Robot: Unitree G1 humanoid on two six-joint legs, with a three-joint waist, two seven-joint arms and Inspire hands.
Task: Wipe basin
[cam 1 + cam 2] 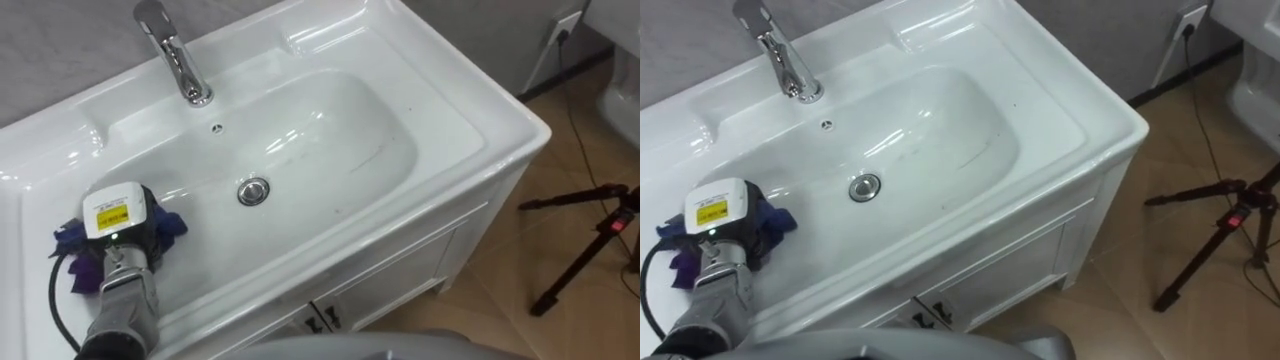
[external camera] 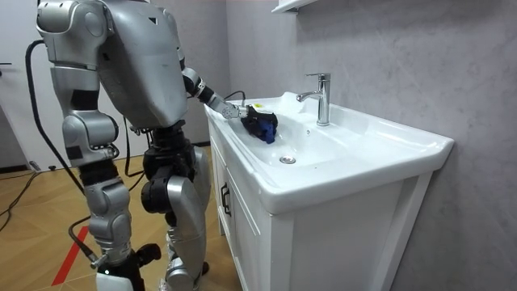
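L. hand (image 1: pixel 128 238) rests on blue cloth (image 1: pixel 172 224) at left end of basin (image 1: pixel 455 95); whether it clamps the cloth cannot be told. Unwiped bowl lies to robot's right, long axis left–right, past drain (image 1: pixel 253 191). Tap (image 1: pixel 176 58) stands on back rim, clear of that path. R. hand (image 2: pixel 121 259) hangs at side, well apart. Tripod (image 1: pixel 590 235) on floor.

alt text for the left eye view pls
The robot's left hand rests on a blue cloth at the left side of a white basin with a chrome tap and drain, seen from above. A black tripod stands on the wooden floor at right.
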